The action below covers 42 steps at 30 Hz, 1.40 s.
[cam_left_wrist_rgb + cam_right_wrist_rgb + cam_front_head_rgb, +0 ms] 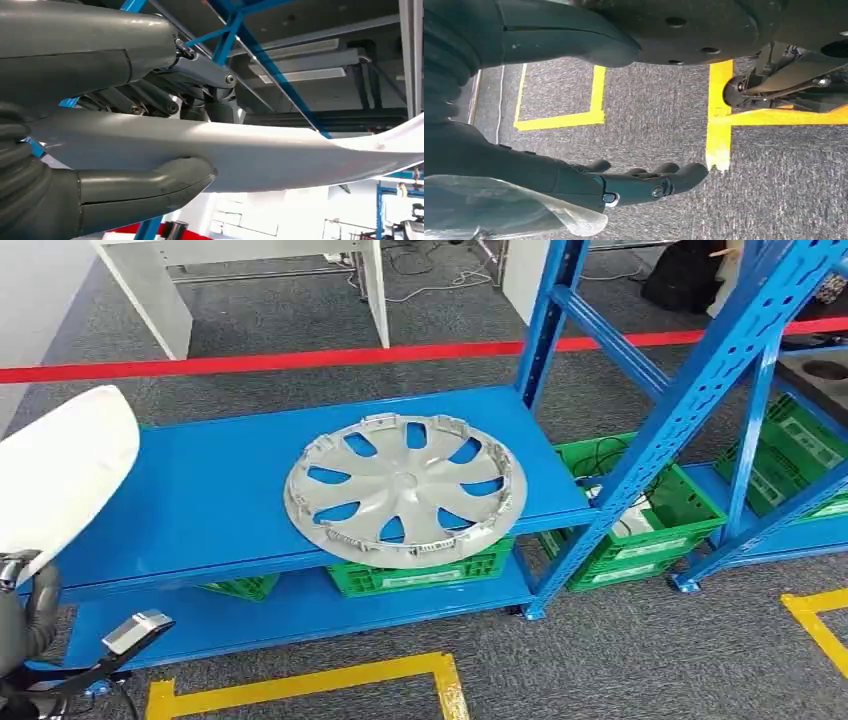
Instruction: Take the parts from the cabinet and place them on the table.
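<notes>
Left hand (150, 125) gripping white panel (280, 150); right hand (589, 185) empty, fingers straight

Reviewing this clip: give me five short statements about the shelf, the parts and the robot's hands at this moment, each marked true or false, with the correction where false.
1. A silver wheel cover lies flat on the blue shelf. True.
2. The left hand holds nothing. False: it grips a pale, smooth curved part between thumb and fingers.
3. Green crates sit on the lower level of the rack. True.
4. The right hand is closed around the wheel cover. False: its fingers are stretched out over grey carpet with yellow floor tape, holding nothing.
5. The wheel cover hangs from a hook on the upright. False: it rests on the shelf, its edge overhanging the front.
</notes>
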Each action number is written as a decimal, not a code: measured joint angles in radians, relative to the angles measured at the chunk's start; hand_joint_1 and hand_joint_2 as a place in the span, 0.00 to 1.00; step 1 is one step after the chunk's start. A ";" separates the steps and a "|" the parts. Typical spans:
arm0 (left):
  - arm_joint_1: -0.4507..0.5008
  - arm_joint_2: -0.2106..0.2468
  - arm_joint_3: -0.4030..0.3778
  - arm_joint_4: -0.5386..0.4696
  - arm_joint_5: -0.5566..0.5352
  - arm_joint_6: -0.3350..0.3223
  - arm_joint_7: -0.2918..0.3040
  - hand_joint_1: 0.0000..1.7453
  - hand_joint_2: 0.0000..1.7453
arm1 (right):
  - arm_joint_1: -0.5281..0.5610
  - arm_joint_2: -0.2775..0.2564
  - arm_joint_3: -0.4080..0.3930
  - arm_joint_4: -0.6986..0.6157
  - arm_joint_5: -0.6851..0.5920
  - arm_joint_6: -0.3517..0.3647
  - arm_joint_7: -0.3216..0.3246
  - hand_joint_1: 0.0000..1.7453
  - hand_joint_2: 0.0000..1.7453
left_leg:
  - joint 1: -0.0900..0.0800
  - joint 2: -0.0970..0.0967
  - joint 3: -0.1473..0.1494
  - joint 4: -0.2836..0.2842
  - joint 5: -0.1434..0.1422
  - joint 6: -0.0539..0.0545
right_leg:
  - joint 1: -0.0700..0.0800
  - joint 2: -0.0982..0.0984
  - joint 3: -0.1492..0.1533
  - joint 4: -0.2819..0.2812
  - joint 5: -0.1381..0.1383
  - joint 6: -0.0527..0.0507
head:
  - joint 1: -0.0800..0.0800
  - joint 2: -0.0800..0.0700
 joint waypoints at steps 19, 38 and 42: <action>0.008 0.011 0.005 -0.005 0.002 0.002 0.000 1.00 1.00 | -0.006 0.002 0.000 -0.003 0.009 -0.002 0.004 0.00 1.00 | 0.023 -0.010 -0.055 0.051 -0.029 -0.044 | -0.001 0.020 0.001 -0.015 0.015 -0.035 | -0.002 0.000; 0.013 0.015 0.002 -0.003 0.029 0.002 0.003 1.00 1.00 | -0.013 0.002 0.000 -0.003 0.019 -0.022 -0.010 0.00 1.00 | 0.028 0.000 0.009 -0.042 0.027 0.008 | -0.001 0.021 -0.177 0.304 -0.119 0.025 | 0.000 0.000; 0.011 0.015 0.003 -0.004 0.042 0.002 -0.002 1.00 1.00 | -0.016 0.002 0.000 -0.003 0.020 -0.023 -0.009 0.00 1.00 | 0.017 -0.002 -0.045 -0.031 0.062 0.004 | 0.008 0.024 -0.002 0.102 0.002 -0.001 | 0.001 0.000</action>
